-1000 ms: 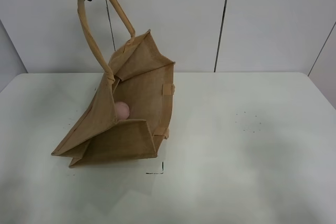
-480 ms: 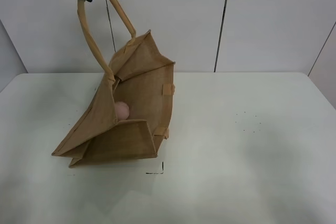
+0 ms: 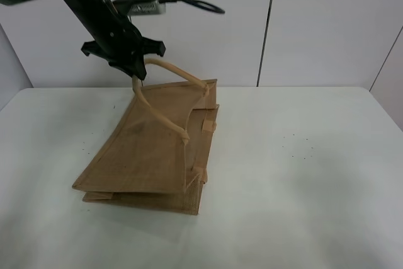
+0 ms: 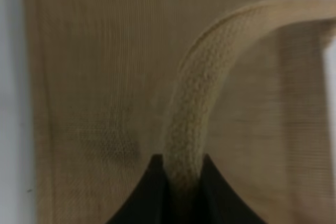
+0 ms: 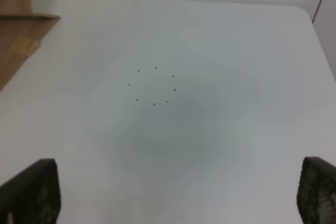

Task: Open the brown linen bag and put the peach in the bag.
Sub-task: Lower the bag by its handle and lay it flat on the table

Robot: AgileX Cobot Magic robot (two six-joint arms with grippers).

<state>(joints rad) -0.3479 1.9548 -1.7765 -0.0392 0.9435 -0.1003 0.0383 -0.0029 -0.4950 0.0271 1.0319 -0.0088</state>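
Observation:
The brown linen bag [image 3: 151,149] lies nearly flat on the white table [image 3: 296,174], left of the middle, its mouth sagged almost shut. My left gripper [image 3: 135,72] is shut on one beige loop handle [image 3: 165,66] just above the bag's far end. The left wrist view shows the black jaws pinching that handle [image 4: 189,124] over the woven bag side [image 4: 89,93]. The peach is hidden. My right gripper [image 5: 178,192] is open and empty above the bare table; it does not show in the exterior view. A corner of the bag [image 5: 21,40] shows in the right wrist view.
A ring of small black dots [image 3: 299,146] marks the table on the right, also seen in the right wrist view [image 5: 153,85]. White wall panels stand behind the table.
My left gripper has come down with the handle. The bag, held up and open before, has collapsed nearly flat, and the peach seen inside it is now hidden.

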